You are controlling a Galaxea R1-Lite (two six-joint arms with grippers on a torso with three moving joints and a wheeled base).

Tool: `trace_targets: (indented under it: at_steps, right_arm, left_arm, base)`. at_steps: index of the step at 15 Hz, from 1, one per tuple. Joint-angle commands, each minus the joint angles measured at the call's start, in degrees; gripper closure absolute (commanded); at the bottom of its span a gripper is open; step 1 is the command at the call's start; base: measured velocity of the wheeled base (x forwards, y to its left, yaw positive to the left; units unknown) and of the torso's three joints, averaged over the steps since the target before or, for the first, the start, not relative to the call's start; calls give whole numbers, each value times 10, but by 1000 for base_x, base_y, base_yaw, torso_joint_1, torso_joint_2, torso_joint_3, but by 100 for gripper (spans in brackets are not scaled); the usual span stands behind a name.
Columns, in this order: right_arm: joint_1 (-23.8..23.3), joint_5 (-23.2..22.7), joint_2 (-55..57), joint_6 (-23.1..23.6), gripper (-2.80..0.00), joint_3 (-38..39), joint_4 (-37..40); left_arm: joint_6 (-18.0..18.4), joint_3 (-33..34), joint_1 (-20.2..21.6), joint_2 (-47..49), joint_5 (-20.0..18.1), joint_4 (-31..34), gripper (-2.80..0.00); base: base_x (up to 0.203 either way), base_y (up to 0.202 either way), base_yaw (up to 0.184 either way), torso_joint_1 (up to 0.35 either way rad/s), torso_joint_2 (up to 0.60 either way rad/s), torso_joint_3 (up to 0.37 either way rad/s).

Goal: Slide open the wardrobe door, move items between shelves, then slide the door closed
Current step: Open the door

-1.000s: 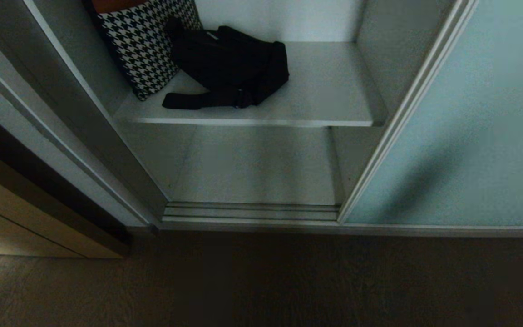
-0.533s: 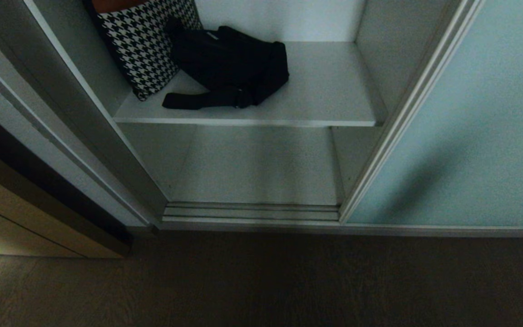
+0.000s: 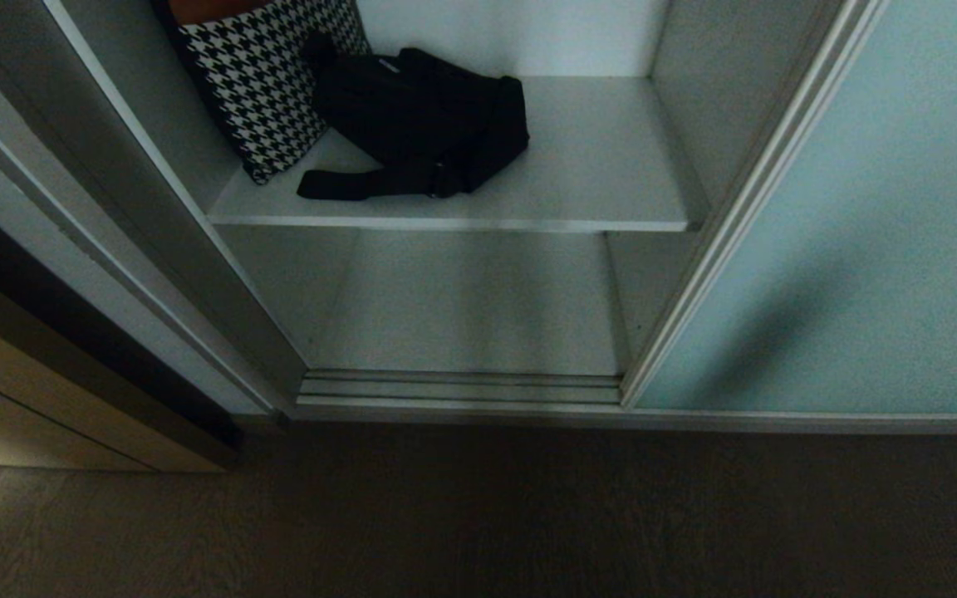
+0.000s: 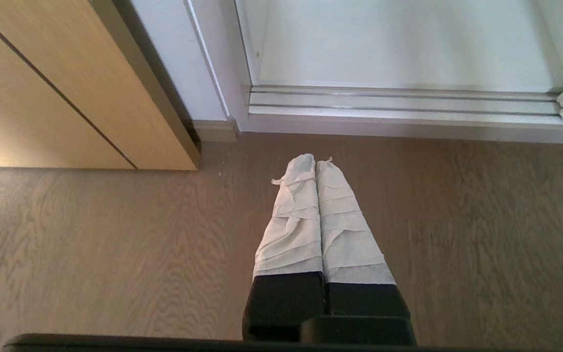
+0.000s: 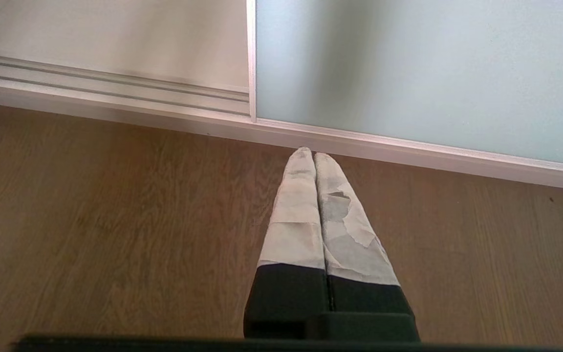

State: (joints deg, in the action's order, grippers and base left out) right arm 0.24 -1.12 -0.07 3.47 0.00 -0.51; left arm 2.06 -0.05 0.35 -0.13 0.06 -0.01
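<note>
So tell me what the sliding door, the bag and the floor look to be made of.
Sliding wardrobe door: frosted pale blue-green glass, matte, in a slim silvery metal frame.
Black bag: soft fabric, slumped and creased.
Floor: wood-look boards with visible grain; possibly laminate.

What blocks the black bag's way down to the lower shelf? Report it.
Nothing visible does. The black bag lies on the upper shelf beside a houndstooth cushion; the sliding door stands aside and the lower shelf lies bare.
</note>
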Motion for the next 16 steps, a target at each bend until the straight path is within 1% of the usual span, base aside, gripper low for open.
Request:
trace_targets:
  at_steps: [1,3,6,7,12,16]
  right_arm:
    - [0,0,0,0,0,0,0]
    - [0,0,-1,0,0,0,0]
    - [0,0,-1,0,0,0,0]
    - [0,0,-1,0,0,0,0]
    - [0,0,0,0,0,0,0]
    - [0,0,-1,0,0,0,0]
  left_arm:
    - [5,0,1,3,0,5,0]
    - [1,1,0,3,1,1,0]
    - [6,0,1,3,0,4,0]
    - [-3,0,0,3,2,1,0]
    - [-21,0,0,3,2,0,0]
    - [-21,0,0,3,2,0,0]
  base:
    - [0,0,0,0,0,0]
    - [0,0,0,0,0,0]
    - [0,0,0,0,0,0]
    - [0,0,0,0,0,0]
    - [0,0,0,0,0,0]
    - [0,0,0,0,0,0]
